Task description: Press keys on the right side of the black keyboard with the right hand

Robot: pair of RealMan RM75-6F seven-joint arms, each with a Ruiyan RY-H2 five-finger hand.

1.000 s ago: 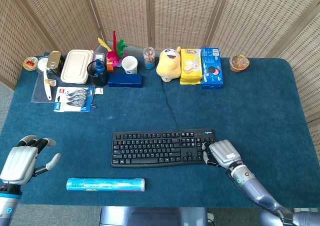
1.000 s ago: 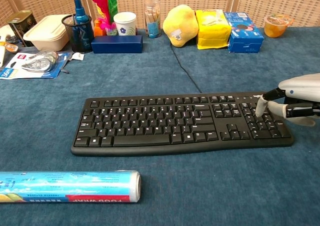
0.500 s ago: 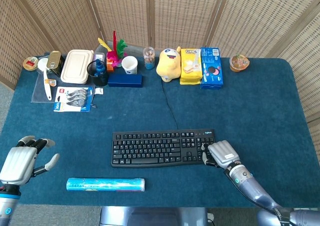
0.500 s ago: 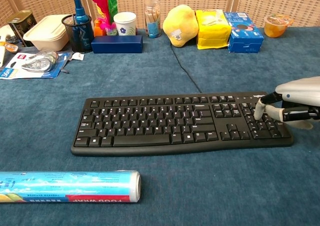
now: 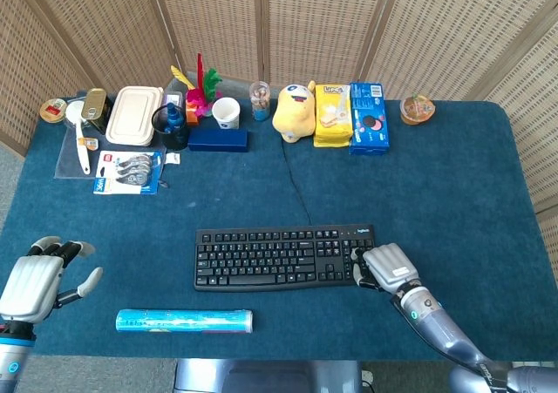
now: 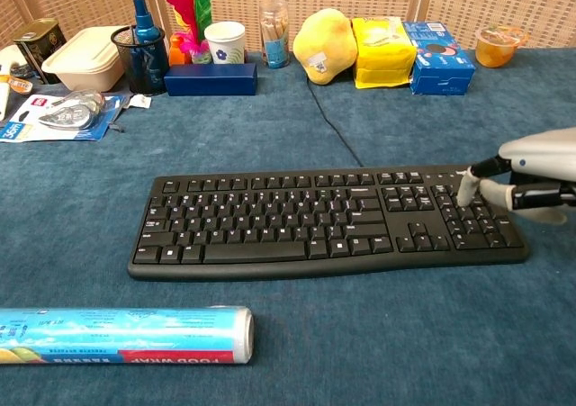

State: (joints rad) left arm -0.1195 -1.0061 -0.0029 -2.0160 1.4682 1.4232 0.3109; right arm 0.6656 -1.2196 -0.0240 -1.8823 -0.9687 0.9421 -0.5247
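Here the black keyboard (image 5: 284, 258) lies flat on the blue surface (image 5: 453, 193), near its front edge and roughly centred, with its cable (image 5: 295, 184) running back toward the row of items at the rear.

The right hand (image 5: 387, 267) sits at the keyboard's right end, over the number pad. In the chest view the right hand (image 6: 531, 176) comes in from the right edge, and one of its fingertips (image 6: 466, 193) points down onto a key in the upper part of the number pad; whether the key is actually depressed cannot be told. The remaining fingers are bent above the pad's right edge. The hand grasps nothing.

The left hand (image 5: 37, 281) is near the front left corner of the surface, well apart from the keyboard. Its fingers are spread and it holds nothing.

A rolled tube in blue wrapping (image 5: 184, 321) lies on its side in front of the keyboard's left half, parallel to it and apart from it.

Along the rear of the surface stand a yellow plush toy (image 5: 295, 111), a yellow packet (image 5: 332, 115), a blue box (image 5: 367, 118), a white cup (image 5: 226, 112), a dark blue case (image 5: 218, 139) and a cream lidded container (image 5: 133, 114).
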